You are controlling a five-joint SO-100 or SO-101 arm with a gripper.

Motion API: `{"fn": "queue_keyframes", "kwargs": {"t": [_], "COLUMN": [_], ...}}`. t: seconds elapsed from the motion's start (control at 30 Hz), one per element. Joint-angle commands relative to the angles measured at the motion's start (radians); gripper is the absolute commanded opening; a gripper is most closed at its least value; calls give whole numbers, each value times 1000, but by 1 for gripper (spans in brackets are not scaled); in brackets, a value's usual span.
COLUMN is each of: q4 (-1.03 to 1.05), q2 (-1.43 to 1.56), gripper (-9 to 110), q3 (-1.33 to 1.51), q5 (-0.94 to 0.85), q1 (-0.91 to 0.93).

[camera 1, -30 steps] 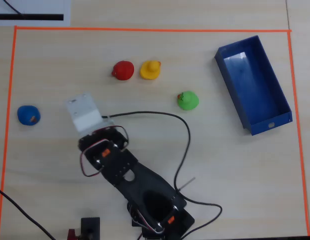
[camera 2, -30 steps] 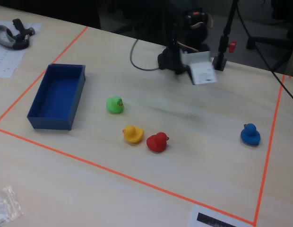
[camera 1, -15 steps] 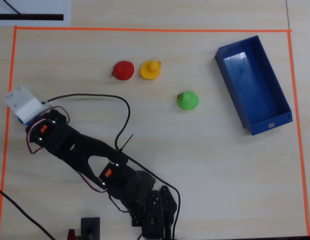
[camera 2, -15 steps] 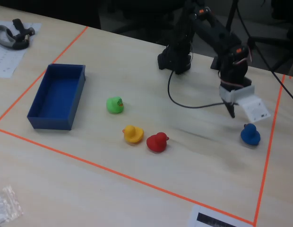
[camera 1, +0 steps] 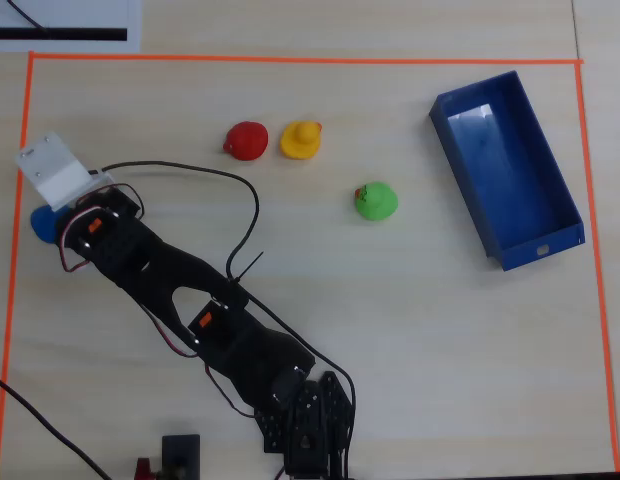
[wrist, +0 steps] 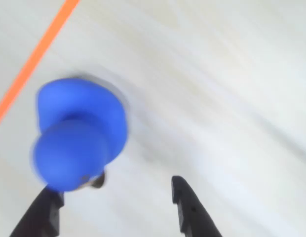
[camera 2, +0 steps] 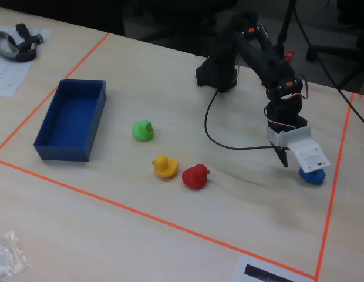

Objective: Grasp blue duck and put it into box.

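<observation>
Gripper (wrist: pixel 116 210): jaws parted, holding nothing, poised over blue duck (wrist: pixel 79 131).
Blue duck: on table beside orange tape line (wrist: pixel 37 54), off-centre toward one fingertip (wrist: pixel 47 210).
Risk: closing now likely to nudge or clip duck aside.
Count: one each of blue, red (camera 1: pixel 247 141), yellow (camera 1: pixel 301 139), green duck (camera 1: pixel 375 201); one box (camera 1: pixel 550 235), well apart.

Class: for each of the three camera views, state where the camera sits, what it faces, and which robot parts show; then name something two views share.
Overhead view: above the table, looking down; whole arm, blue duck, box.
Wrist view: on the arm, facing the tabletop; gripper fingertips only.
Fixed view: opposite the arm's base, angled down; whole arm.
Shared: overhead and fixed views both show the red duck.
</observation>
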Motion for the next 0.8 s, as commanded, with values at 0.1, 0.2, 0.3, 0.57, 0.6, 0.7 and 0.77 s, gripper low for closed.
{"fn": "queue_keyframes", "kwargs": {"t": [0.1,0.2,0.3,0.57,0.6,0.7,0.77], "q4": [91,104,120,106,106,103,97], "q2": [-72,-112,-158,-259,-268,-302,-334], "gripper": [29,29,29,30,30,30,30], "q3": [-233,-291,-356,-457,-469,-502,-535], "q5": [64,75,80,57,54,49,44], "q1": [-84,-103,-107,-67,-63,-51,-41]}}
